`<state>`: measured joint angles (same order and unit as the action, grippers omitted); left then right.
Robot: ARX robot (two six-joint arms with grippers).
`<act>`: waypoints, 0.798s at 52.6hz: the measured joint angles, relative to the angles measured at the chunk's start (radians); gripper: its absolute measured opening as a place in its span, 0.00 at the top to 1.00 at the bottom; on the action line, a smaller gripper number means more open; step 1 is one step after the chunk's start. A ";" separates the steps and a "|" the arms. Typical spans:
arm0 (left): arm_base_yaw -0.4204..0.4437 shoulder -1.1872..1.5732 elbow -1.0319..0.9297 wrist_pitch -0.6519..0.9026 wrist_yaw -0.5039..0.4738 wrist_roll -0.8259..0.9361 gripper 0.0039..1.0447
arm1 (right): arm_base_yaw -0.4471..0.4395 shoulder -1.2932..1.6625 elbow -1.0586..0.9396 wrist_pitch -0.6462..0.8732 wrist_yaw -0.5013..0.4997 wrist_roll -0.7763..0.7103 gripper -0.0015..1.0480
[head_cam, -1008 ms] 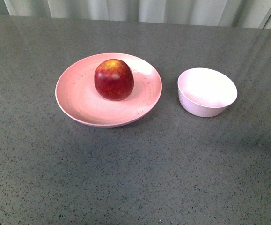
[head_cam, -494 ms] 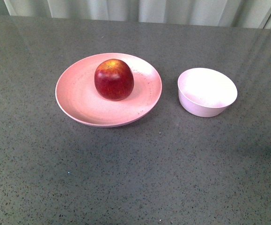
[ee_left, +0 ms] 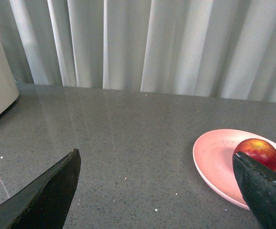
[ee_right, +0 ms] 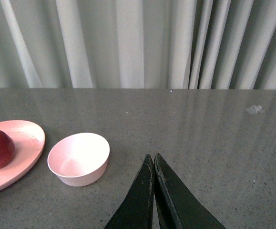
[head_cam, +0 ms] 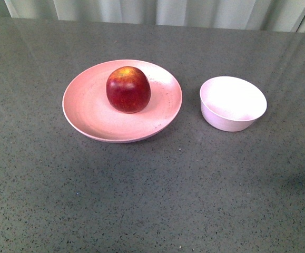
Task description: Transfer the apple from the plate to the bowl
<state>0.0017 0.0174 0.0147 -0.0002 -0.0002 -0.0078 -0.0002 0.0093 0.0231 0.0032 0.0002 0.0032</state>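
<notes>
The dark-red apple (head_cam: 128, 89) sat stem-up near the middle of the wide salmon-pink plate (head_cam: 89, 113) on a grey speckled table (head_cam: 152, 200). The left gripper (ee_left: 157, 155) hung over the table with its fingers spread wide and nothing between them. The apple lay ahead of it, beyond the tip of one finger rather than between the two. The right gripper (ee_right: 153, 157) had its fingers pressed together and was empty. The small pale bowl (head_cam: 233, 103) stood ahead of it, off toward the plate side, empty and close to the plate without touching it.

The apple was probably firm and fairly heavy, with a smooth skin that could slip or let it roll. The safest hold seemed to be from above, across its widest middle. The bowl looked only a little wider than the apple, so the release would need careful centring.
</notes>
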 joint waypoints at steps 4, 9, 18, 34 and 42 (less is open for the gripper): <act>0.000 0.000 0.000 0.000 0.000 0.000 0.08 | 0.000 -0.002 0.000 -0.001 0.000 0.000 0.98; 0.000 0.000 0.000 0.000 0.000 0.000 0.08 | 0.000 -0.003 0.000 -0.002 0.000 -0.001 0.94; 0.039 0.050 0.040 -0.108 0.145 -0.019 0.08 | 0.000 -0.003 0.000 -0.002 0.001 -0.001 0.68; -0.047 0.802 0.285 0.040 0.440 -0.162 0.08 | 0.000 -0.004 0.000 -0.002 0.000 0.000 0.11; -0.142 1.060 0.367 0.245 0.381 -0.173 0.08 | 0.000 -0.004 0.000 -0.002 0.000 0.000 0.09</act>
<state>-0.1406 1.0775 0.3820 0.2447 0.3809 -0.1806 -0.0002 0.0055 0.0231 0.0010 0.0002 0.0029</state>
